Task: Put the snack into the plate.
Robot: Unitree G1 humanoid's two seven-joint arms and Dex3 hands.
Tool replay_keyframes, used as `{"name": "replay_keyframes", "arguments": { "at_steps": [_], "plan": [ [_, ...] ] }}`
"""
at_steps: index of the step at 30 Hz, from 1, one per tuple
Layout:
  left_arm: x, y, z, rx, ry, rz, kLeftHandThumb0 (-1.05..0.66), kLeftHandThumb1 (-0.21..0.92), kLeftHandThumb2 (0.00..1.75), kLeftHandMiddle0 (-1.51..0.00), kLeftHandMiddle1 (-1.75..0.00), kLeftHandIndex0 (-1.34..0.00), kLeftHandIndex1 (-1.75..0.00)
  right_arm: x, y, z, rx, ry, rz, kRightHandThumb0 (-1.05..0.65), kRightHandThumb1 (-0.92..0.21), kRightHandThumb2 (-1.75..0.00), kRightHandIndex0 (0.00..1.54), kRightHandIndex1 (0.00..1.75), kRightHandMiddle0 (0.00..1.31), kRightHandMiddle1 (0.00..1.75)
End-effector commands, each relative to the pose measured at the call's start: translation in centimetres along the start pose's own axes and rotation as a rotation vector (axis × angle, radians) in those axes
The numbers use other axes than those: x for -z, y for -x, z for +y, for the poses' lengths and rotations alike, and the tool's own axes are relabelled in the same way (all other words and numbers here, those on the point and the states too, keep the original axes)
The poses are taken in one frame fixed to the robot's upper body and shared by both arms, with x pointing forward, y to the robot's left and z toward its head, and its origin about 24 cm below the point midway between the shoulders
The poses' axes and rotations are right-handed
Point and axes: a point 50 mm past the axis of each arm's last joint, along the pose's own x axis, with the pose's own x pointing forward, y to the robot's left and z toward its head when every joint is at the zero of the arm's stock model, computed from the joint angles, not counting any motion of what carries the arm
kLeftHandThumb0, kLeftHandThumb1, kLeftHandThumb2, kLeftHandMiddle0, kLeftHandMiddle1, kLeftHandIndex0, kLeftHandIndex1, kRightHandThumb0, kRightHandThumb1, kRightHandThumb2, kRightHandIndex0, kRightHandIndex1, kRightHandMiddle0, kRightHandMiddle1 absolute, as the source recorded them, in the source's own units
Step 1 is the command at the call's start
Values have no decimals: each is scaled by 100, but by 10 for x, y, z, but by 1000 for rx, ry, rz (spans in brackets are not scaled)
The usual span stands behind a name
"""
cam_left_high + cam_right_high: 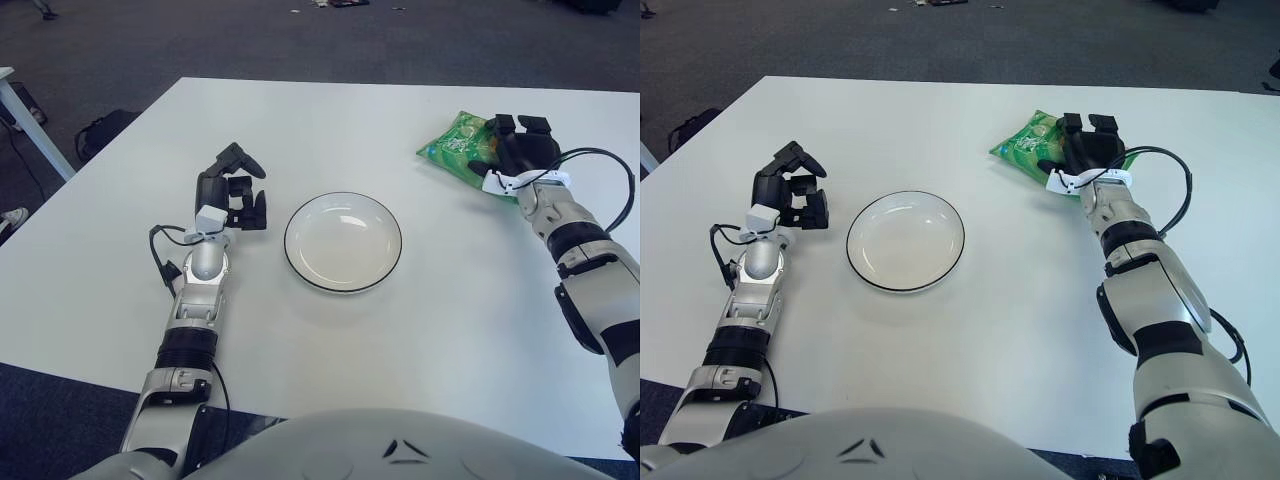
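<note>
A green snack bag [452,148] lies flat on the white table at the far right. My right hand [518,146] sits over the bag's right end, its black fingers spread on top of it and hiding that part. The bag is still flat on the table. A white plate with a dark rim [343,243] stands at the table's middle, left of the bag, with nothing in it. My left hand [238,192] shows just left of the plate, fingers relaxed and holding nothing.
The white table [420,340] reaches to its far edge behind the bag. A black cable [612,190] loops off my right wrist. On the dark floor at the left are a black bag [102,130] and another table's leg [30,118].
</note>
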Motion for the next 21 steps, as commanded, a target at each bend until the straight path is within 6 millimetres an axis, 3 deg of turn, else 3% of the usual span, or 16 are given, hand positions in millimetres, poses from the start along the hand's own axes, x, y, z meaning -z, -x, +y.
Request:
{"name": "replay_keyframes", "arguments": {
  "at_steps": [1,10,21],
  "plan": [
    [41,54,-5,-5,6,242,-57,13,155,-143,-175,-78,-175,-2,-8,-12,16,-26,18,-86,-92,-84,0,22,0,65],
    [40,53,-6,-8,0,244,-57,13,155,-143,-175,-78,-175,3,-11,-8,-151,-59,78,-97,-92,-85,0,2,0,51],
    [41,54,-6,-18,21,252,-58,11,157,-142,-175,-80,-175,4,-11,-7,-422,-59,33,-104,-92,-86,0,0,0,47]
  ]
}}
